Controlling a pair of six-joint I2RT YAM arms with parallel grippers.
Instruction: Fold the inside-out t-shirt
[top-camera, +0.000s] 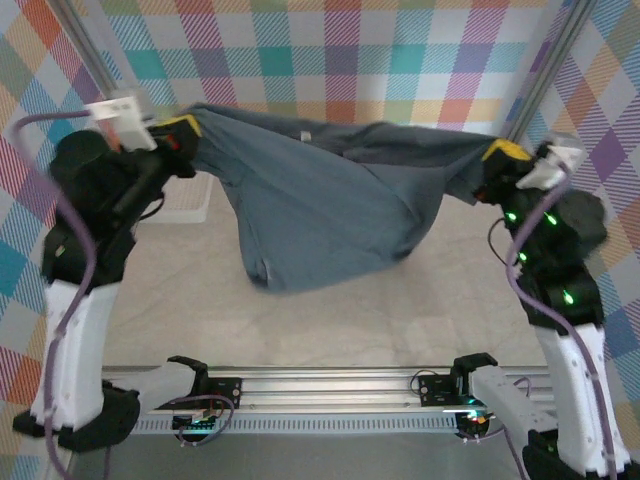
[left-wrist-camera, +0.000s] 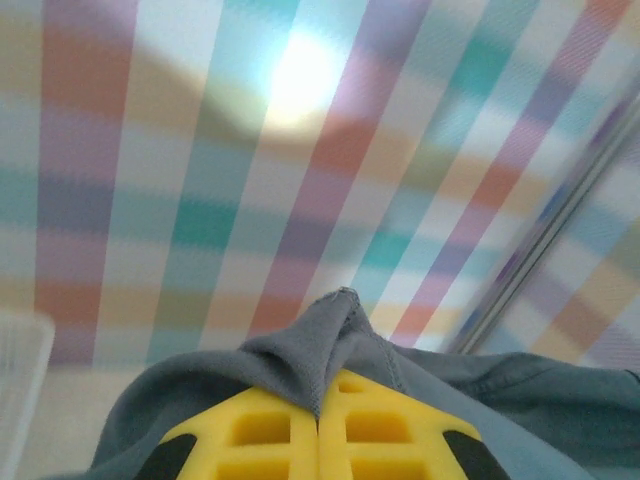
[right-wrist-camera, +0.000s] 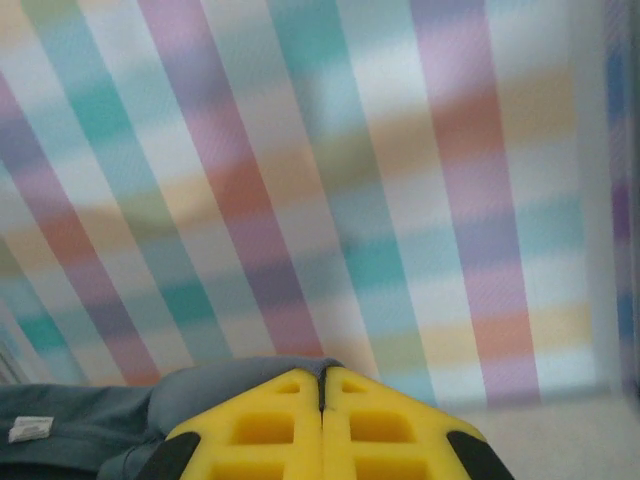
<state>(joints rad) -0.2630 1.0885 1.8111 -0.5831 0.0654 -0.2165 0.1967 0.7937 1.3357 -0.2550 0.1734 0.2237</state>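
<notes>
Your left gripper (top-camera: 178, 128), at the upper left of the top view, has its bumpy yellow fingers (left-wrist-camera: 270, 430) pinched tight on one edge of the soft grey t-shirt (top-camera: 320, 210). Your right gripper (top-camera: 503, 152), at the upper right, is pinched tight on the other edge. The t-shirt hangs between them across the middle, droopy and wrinkly, over the pale table (top-camera: 400, 310), with a white basket (top-camera: 185, 205) full of holes at the left.

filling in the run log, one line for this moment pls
left gripper: shut on t-shirt | right gripper: shut on t-shirt | t-shirt: hanging stretched between both grippers
</notes>
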